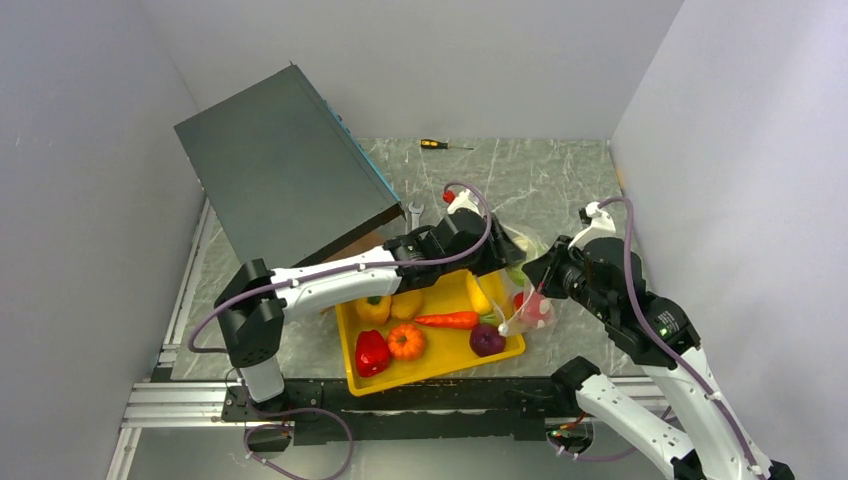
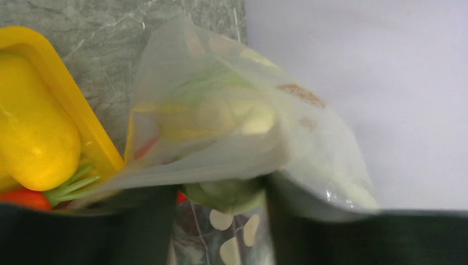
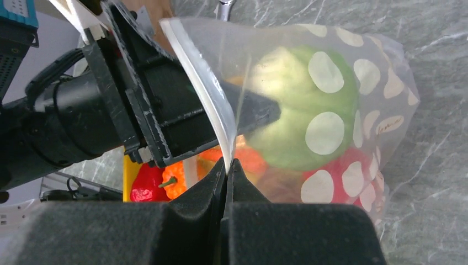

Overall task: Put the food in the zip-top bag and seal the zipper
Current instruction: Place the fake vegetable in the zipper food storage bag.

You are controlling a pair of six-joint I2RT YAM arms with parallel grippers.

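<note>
The clear dotted zip-top bag (image 1: 535, 305) stands just right of the yellow tray (image 1: 440, 368). My right gripper (image 3: 228, 164) is shut on the white zipper strip (image 3: 190, 72) at the mouth and holds it up; it also shows in the top view (image 1: 532, 272). My left gripper (image 2: 223, 190) reaches into the bag's mouth, its jaws near a green cabbage (image 2: 226, 200). Inside the bag (image 3: 386, 83) I see the cabbage (image 3: 287, 121) and something red. The tray holds a red pepper (image 1: 372, 352), pumpkin (image 1: 406, 342), carrot (image 1: 448, 320), purple onion (image 1: 487, 340) and yellow peppers (image 1: 390, 306).
A large dark grey box (image 1: 285, 165) leans at the back left, clear of the tray's far side. A wrench (image 1: 415, 212) and a screwdriver (image 1: 440, 145) lie on the marble top behind the arms. White walls close in left, back and right.
</note>
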